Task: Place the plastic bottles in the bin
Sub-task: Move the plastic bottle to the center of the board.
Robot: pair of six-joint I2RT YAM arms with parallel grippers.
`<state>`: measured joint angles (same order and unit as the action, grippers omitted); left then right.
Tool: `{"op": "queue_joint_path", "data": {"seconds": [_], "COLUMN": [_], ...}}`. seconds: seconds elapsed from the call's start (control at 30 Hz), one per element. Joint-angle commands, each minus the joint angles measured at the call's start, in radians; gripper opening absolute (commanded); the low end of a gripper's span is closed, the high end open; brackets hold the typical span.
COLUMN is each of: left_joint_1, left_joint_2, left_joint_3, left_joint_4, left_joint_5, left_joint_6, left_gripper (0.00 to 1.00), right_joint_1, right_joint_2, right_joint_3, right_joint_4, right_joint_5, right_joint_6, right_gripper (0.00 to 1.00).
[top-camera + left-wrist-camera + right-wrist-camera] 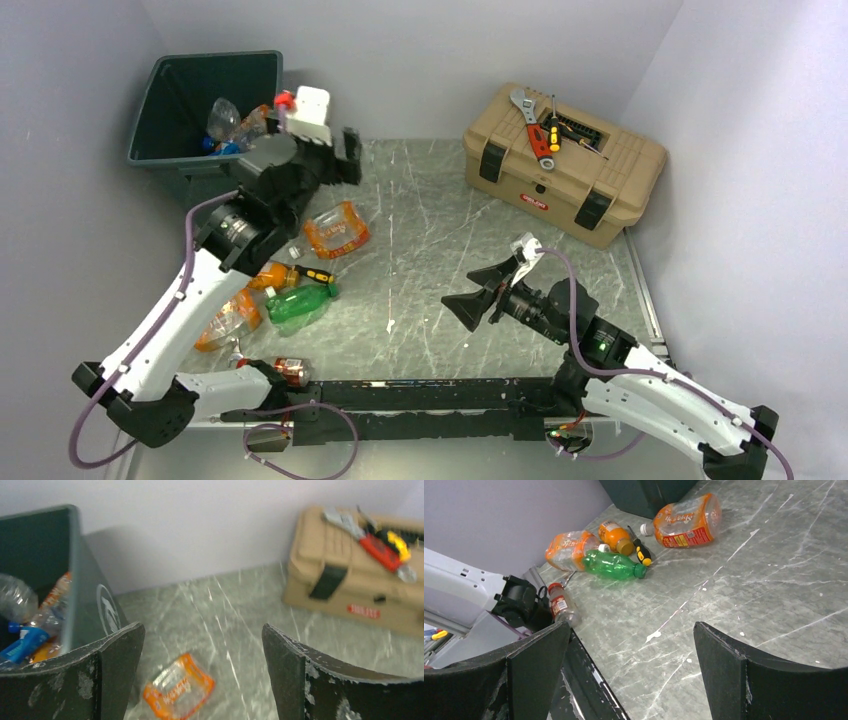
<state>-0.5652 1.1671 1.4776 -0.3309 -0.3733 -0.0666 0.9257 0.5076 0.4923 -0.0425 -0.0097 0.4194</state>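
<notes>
Two grippers, jaws spread wide, nothing held: left gripper (201, 630) has bin (85, 595) just left, orange bottle (177, 692) below; right gripper (631, 625) has green bottle (614, 565) ahead-left.

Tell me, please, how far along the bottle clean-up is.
Done: a few bottles lie in the bin. In hand: nothing; the left gripper stands open beside the bin and the right gripper open over the table. Left: five bottles on the table, among them the green bottle and the crushed orange-labelled bottle.
</notes>
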Motion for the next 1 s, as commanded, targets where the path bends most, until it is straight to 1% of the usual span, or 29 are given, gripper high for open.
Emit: {"op": "queue_joint_path", "data": {"seconds": [0.0, 0.1, 0.17, 0.27, 0.4, 0.43, 0.47, 0.57, 0.7, 0.87, 0.97], "left_joint_1": [-0.149, -0.215, -0.228, -0.228, -0.228, -0.228, -0.228, -0.228, -0.228, -0.229, -0.232], "left_joint_2": [0.034, 0.071, 0.079, 0.029, -0.128, -0.163, -0.195, -0.279, -0.372, -0.477, -0.532], "left_joint_3": [0.015, 0.011, -0.01, -0.093, -0.279, -0.319, -0.36, -0.454, -0.533, -0.632, -0.651], "left_joint_4": [-0.256, -0.39, -0.447, -0.416, -0.291, -0.264, -0.243, -0.193, -0.166, -0.136, -0.135], "left_joint_5": [-0.048, -0.026, 0.0, -0.017, -0.002, -0.007, -0.014, -0.04, -0.101, -0.196, -0.229], "left_joint_6": [0.111, 0.142, 0.136, 0.098, 0.074, 0.073, 0.039, 0.024, -0.002, -0.052, -0.073], "left_gripper": [0.93, 0.94, 0.96, 0.98, 0.98, 0.98, 0.98, 0.97, 0.97, 0.97, 0.97], "right_joint_1": [0.002, 0.002, 0.001, 0.001, 0.002, 0.002, 0.002, 0.002, 0.011, 0.029, 0.048], "right_joint_2": [-0.01, -0.036, -0.038, -0.006, 0.097, 0.146, 0.17, 0.334, 0.597, 0.861, 0.973], "right_joint_3": [-0.012, -0.04, -0.066, -0.118, -0.161, -0.169, -0.174, -0.171, -0.09, 0.042, 0.13], "right_joint_4": [0.065, 0.049, 0.053, 0.088, 0.181, 0.209, 0.242, 0.379, 0.545, 0.658, 0.646], "right_joint_5": [0.006, 0.041, 0.063, 0.075, 0.019, 0.015, -0.009, -0.055, -0.134, -0.116, -0.032], "right_joint_6": [0.014, 0.019, 0.024, 0.041, 0.052, 0.055, 0.061, 0.071, 0.062, 0.058, 0.015], "right_gripper": [0.99, 0.99, 0.99, 0.99, 0.96, 0.96, 0.95, 0.94, 0.9, 0.87, 0.86]}}
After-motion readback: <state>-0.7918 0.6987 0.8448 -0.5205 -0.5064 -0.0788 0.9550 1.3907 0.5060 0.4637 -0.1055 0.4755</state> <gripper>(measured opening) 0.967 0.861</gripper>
